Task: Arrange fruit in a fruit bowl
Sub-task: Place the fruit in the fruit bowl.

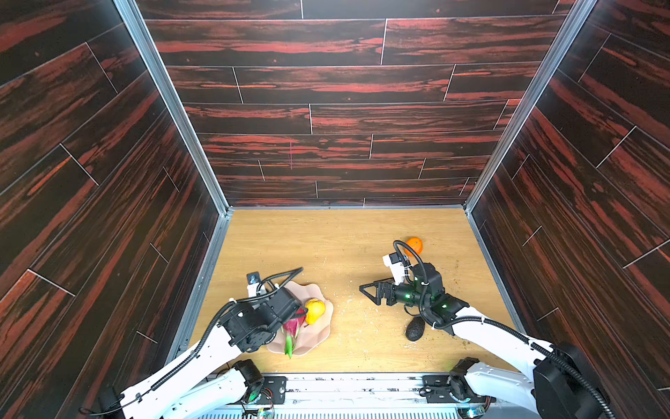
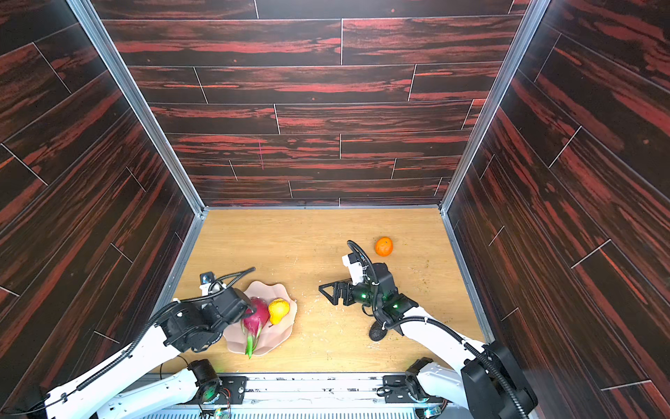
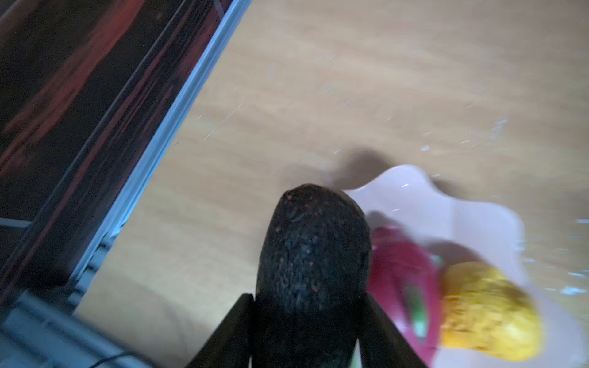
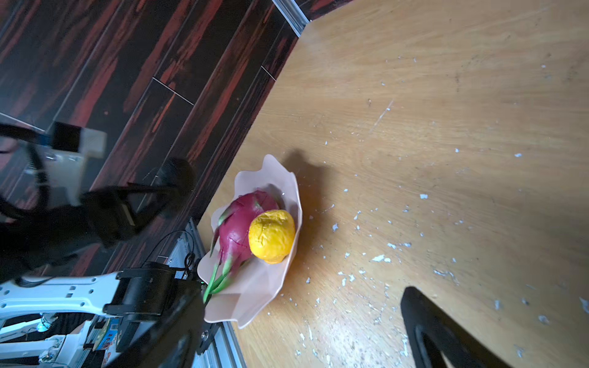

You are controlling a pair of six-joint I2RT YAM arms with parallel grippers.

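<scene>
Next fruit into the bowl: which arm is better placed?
Left. The left gripper is half open around an avocado close to the bowl; the right gripper is open, empty and away from it.

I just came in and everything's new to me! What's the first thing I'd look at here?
Your eye lands on the magenta dragon fruit and yellow pear lying side by side in the wavy pink bowl at the near left of the table. By the bowl's edge, the left gripper holds a dark bumpy avocado, and an orange sits alone at the far right.
</scene>
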